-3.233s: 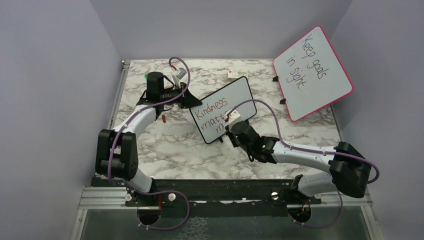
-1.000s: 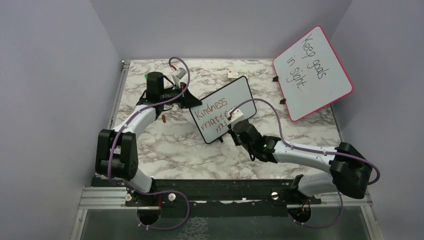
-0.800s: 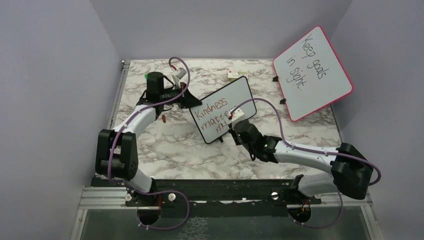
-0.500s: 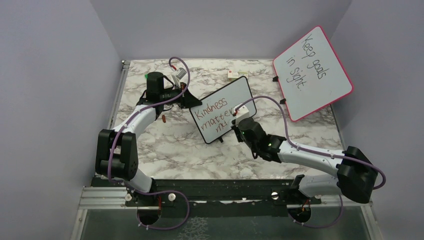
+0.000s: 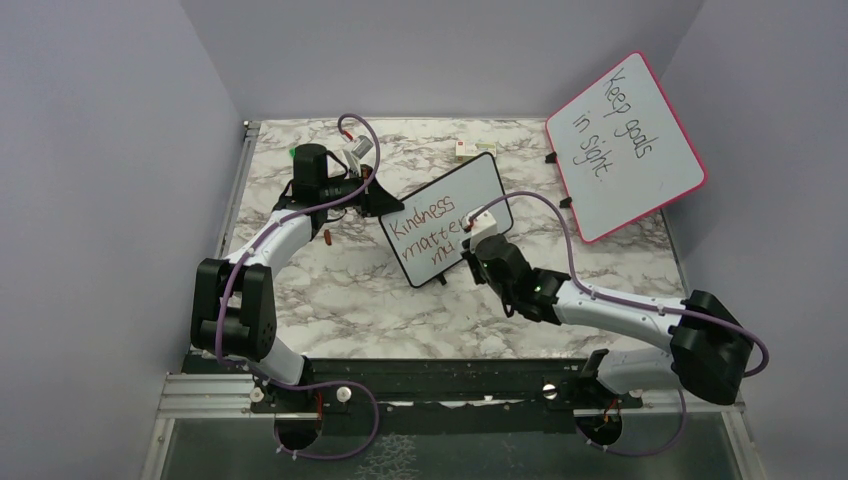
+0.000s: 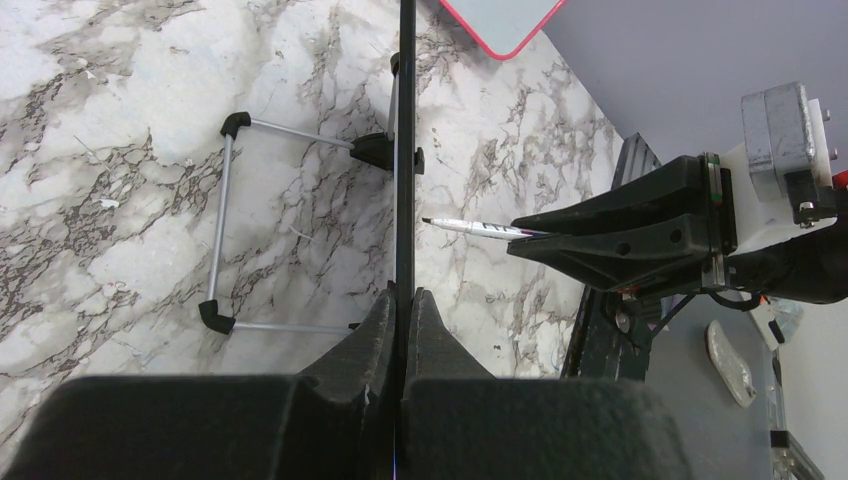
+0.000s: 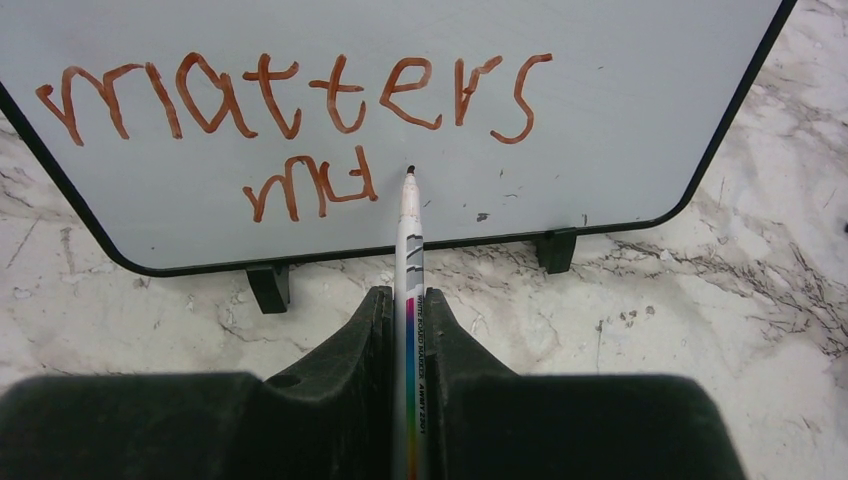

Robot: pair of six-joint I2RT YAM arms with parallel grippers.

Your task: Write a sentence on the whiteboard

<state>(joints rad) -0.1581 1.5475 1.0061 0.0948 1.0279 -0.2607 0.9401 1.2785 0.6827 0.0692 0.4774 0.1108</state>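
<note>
Small whiteboard stands on marble surface, directly ahead of right jaws, its top edge pinched in left jaws. Its sentence shows "matters", "mu" below. Right jaws pinch marker, tip at board just right of "mu".

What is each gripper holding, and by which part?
The left gripper is shut on the whiteboard, pinching one edge of its frame. The right gripper is shut on the marker, gripping its barrel behind the tip.
</note>
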